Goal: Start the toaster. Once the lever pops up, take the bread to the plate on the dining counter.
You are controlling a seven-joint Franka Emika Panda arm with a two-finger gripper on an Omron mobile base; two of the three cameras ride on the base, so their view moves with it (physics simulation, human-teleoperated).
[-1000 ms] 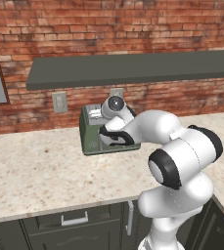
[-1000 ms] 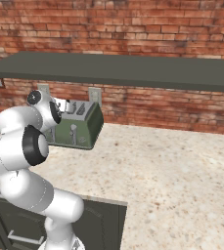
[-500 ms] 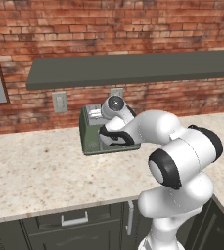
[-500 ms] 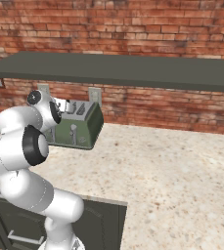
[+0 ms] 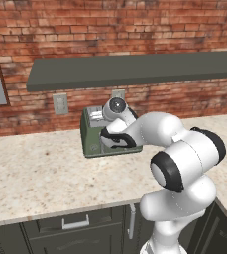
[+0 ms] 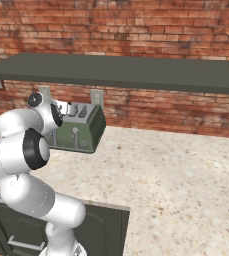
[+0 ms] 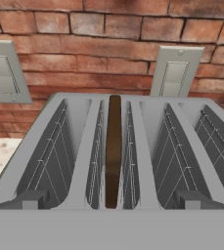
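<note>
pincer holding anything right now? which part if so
Nothing is held. The pincer is open just above the toaster, and its tips stand apart from the bread, which sits untouched in the second slot from the left.

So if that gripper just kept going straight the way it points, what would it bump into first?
Probably the toaster: its slotted top, with the bread in the second slot from the left, lies straight ahead.
</note>
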